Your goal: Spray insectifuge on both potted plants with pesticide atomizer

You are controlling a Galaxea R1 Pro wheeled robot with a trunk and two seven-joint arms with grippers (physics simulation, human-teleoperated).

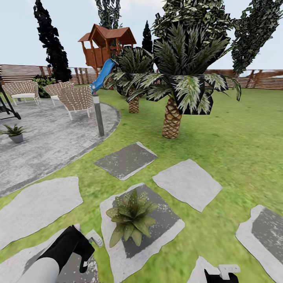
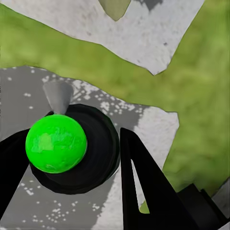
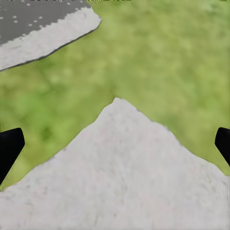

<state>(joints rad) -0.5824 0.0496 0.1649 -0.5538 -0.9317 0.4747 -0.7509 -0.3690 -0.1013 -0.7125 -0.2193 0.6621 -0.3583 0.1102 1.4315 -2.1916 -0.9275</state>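
On a stepping stone (image 1: 169, 232), 1 unlabelled potted plant (image 1: 131, 216).

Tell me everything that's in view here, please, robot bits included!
Potted plants: two, speckled green; one on a stepping stone just ahead, one on the patio.
Atomizer: one, green, between the left gripper's fingers.
Stepping stones: several, grey, in the lawn.
Patio: one, round, grey, left.
Palms: two, mid-lawn.
Chairs: three, woven, on the patio.
Post: one, grey, at the patio's edge.
Playhouse: brown, with blue slide, by the fence.
Left gripper: black, holding the atomizer.
Right gripper: black, open.
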